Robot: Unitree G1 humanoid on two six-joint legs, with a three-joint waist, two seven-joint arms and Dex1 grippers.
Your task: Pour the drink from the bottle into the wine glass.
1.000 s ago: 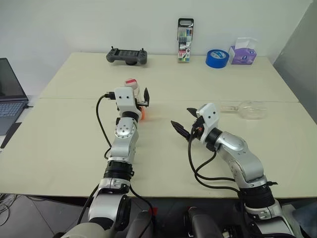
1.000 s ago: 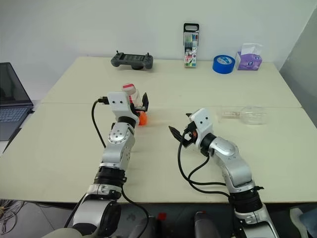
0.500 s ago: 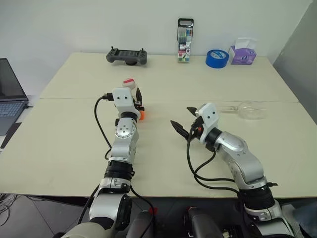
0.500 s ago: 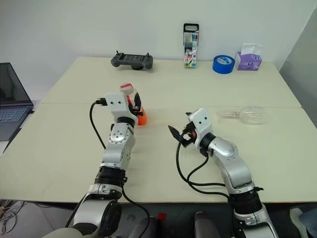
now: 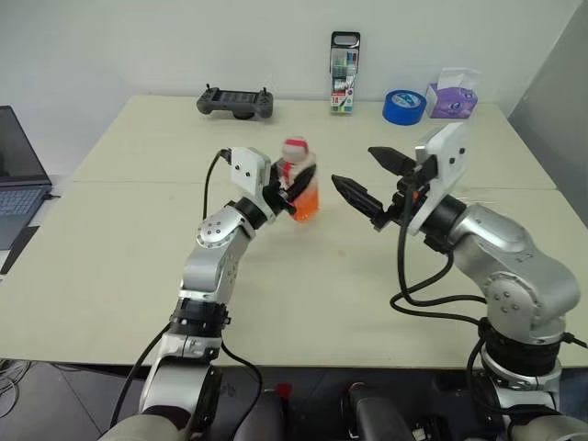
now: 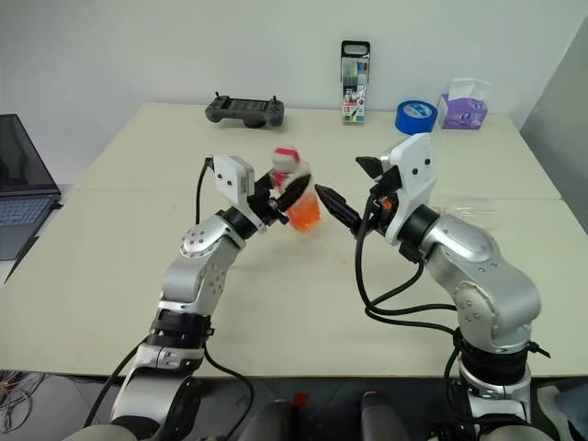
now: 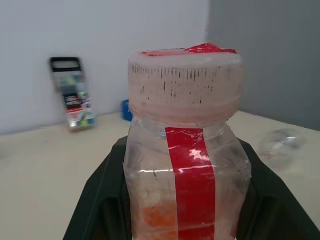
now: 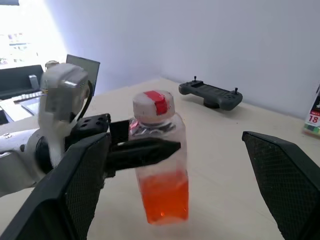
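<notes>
My left gripper (image 6: pixel 292 195) is shut on the bottle (image 5: pixel 299 187), holding it upright above the table by its middle. The small clear bottle has a red-and-white cap (image 7: pixel 186 75), and the orange-red drink (image 8: pixel 164 195) fills its lower part. My right gripper (image 5: pixel 352 165) hangs open just to the right of the bottle, apart from it and pointing at it, with nothing between its fingers. The wine glass (image 7: pixel 281 146) lies on its side on the table off to the right, behind my right arm.
Along the far edge of the beige table (image 5: pixel 129 266) sit a black controller (image 5: pixel 235 102), an upright marker pack (image 5: pixel 344 73), a blue tape roll (image 5: pixel 402 107) and a tissue box (image 5: pixel 450 95). A laptop (image 5: pixel 14 175) stands past the table's left side.
My left gripper closed on the bottle, then lifted it off the table and swung it right. My right arm rose to the bottle's height with its gripper still open.
</notes>
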